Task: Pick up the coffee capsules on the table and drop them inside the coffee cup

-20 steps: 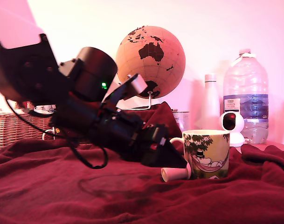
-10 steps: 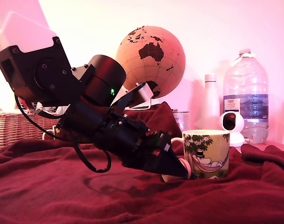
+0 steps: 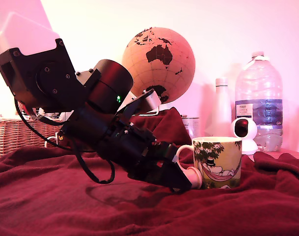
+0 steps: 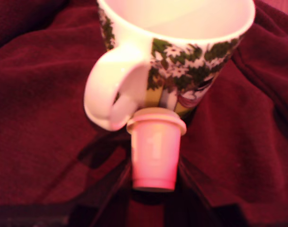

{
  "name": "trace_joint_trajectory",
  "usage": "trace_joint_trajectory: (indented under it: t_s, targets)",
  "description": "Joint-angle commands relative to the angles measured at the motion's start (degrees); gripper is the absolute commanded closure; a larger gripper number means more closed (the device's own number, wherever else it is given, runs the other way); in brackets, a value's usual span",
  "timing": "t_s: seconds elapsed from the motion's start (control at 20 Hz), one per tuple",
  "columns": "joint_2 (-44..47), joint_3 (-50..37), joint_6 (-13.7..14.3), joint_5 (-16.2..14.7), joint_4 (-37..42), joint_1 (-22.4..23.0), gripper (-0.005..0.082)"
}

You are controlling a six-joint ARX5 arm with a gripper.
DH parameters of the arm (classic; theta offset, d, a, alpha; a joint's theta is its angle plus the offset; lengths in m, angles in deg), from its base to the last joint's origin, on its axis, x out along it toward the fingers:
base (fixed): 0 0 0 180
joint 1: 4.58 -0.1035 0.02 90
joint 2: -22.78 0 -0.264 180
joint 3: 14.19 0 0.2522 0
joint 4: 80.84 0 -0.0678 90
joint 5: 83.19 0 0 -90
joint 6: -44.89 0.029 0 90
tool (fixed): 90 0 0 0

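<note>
Since half a second ago the gripper (image 3: 184,181) has sunk slightly; the arm's upper housing is unchanged. Fingertips now sit low on the table (image 3: 51,206), the red fleece rumpled beneath them. Pale cream capsule (image 4: 154,149) lies between the two dark fingers (image 4: 108,191), rimmed end pointing toward the coffee cup (image 4: 181,61), narrow end toward the wrist. In the wrist view the capsule's rim appears to touch or nearly touch the mug wall just beside the handle; contact cannot be confirmed. From the mug's centre in the exterior view, the capsule lies at about 8 o'clock, low by its base. Fingers flank the capsule closely, but whether they already press on it cannot be told: the tips are dark and blurred. No brown capsule seen in either view. Step judged in hand: the grasp of the cream capsule, lift not yet begun. Next move likely calls for a firm pinch on the tapered body, a lift clear of the handle and rim, then carrying it over the cup's open mouth before release. Risk: the tapered body could slip out of the pinch.
</note>
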State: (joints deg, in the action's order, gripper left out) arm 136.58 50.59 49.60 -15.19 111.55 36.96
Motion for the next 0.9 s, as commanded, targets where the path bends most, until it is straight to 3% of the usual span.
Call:
trace_joint_trajectory:
  t_s: [0.0,0.4,0.85]
  targets:
    - [1.46,0.79,0.33,0.07,0.81,0.2,0.0609]
    - [0.66,1.51,-0.13,0.0,-1.18,0.2,0.0625]
    - [-7.52,1.51,4.74,-0.02,-14.67,0.2,0.0625]
